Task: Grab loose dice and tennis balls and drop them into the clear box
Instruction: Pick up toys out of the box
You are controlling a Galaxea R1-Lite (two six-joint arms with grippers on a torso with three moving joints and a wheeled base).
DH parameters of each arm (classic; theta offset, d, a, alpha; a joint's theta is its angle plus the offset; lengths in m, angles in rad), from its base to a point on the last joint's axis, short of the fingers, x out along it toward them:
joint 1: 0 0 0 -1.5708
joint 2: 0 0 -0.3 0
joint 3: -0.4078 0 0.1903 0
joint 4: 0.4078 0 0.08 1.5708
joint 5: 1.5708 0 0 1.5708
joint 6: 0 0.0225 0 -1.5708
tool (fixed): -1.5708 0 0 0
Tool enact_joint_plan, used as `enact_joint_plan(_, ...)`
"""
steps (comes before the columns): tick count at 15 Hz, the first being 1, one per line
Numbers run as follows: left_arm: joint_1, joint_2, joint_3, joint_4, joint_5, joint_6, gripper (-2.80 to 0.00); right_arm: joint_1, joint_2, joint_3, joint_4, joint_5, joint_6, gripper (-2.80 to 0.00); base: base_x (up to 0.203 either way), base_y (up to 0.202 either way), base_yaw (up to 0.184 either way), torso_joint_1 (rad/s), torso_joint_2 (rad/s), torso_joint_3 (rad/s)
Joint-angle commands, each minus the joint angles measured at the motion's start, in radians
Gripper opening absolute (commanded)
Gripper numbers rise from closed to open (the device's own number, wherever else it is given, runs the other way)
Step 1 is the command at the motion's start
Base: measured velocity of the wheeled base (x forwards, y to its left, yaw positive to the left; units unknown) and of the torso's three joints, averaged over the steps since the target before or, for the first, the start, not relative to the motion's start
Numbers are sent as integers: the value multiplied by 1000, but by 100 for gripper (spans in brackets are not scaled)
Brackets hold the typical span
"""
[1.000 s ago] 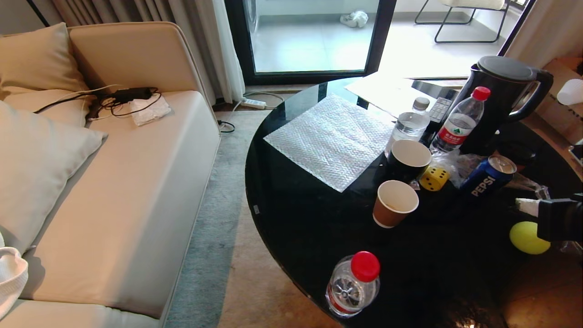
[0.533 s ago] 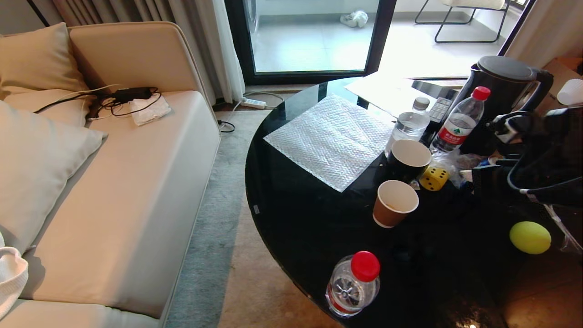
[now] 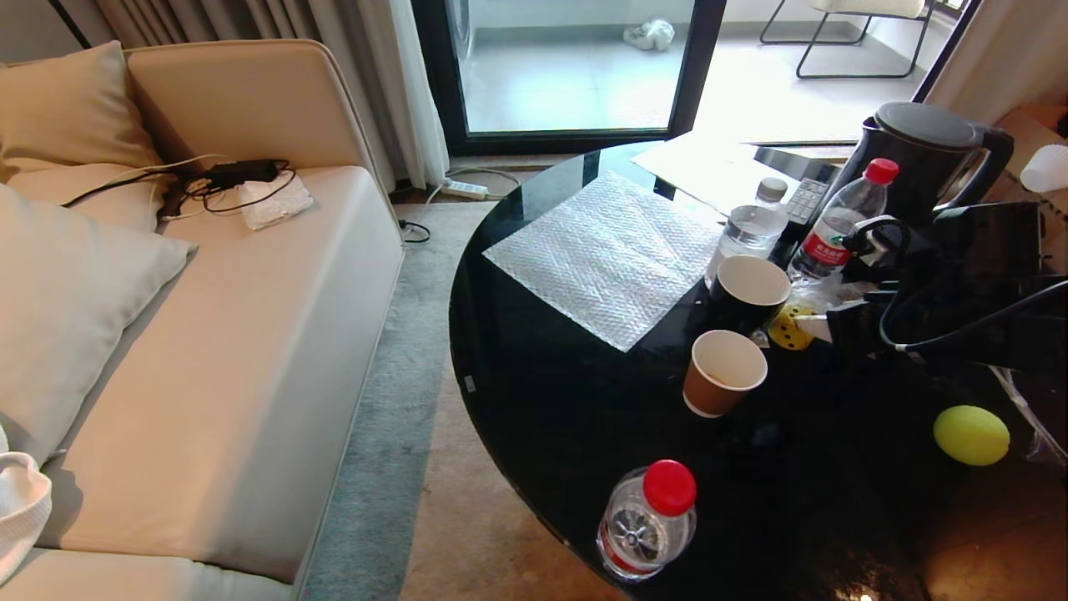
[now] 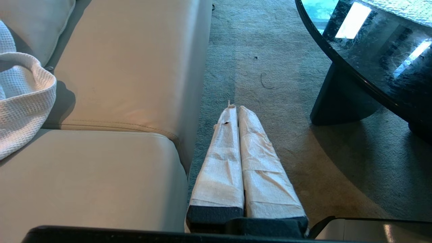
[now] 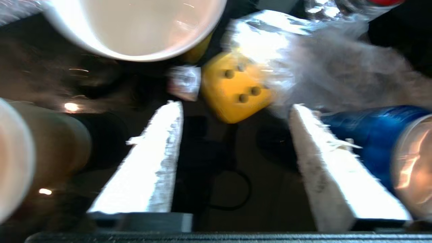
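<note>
A yellow die (image 3: 784,330) lies on the black round table (image 3: 584,417) between a black paper cup and crumpled plastic, partly covered by my right gripper (image 3: 822,325). In the right wrist view the die (image 5: 234,87) sits just beyond the tips of my right gripper (image 5: 236,107), which is open with nothing between its fingers. A tennis ball (image 3: 970,435) rests near the table's right edge, apart from the arm. My left gripper (image 4: 236,108) hangs shut over the carpet between sofa and table. The clear box is out of view.
Around the die stand a black cup (image 3: 748,288), a brown cup (image 3: 724,371), a blue can (image 5: 371,135) beside the right finger, two water bottles (image 3: 834,225) and a black kettle (image 3: 918,150). A clear textured sheet (image 3: 609,255) lies farther back. Another bottle (image 3: 647,522) stands at the near edge.
My right arm swung from the right edge near the tennis ball up and left to the yellow die, covering the blue can. Its jaws went from shut to open.
</note>
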Motion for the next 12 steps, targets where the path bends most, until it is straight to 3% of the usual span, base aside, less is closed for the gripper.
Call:
enact_joint_plan(1,0,0,0,0,0,0,-280,-35,26,-14,-4,5,-25,0,0,0,0,0,0,0)
enact_joint_plan(6,0,0,0,0,0,0,-280,-91,68,-35,13,168,-52,0,0,0,0,0,0,0)
enact_joint_plan(11,0,0,1,0,0,0,-280,-90,69,-36,12,189,-50,0,0,0,0,0,0,0)
enact_joint_plan(12,0,0,0,0,0,0,-280,-90,73,-31,18,242,-34,0,0,0,0,0,0,0)
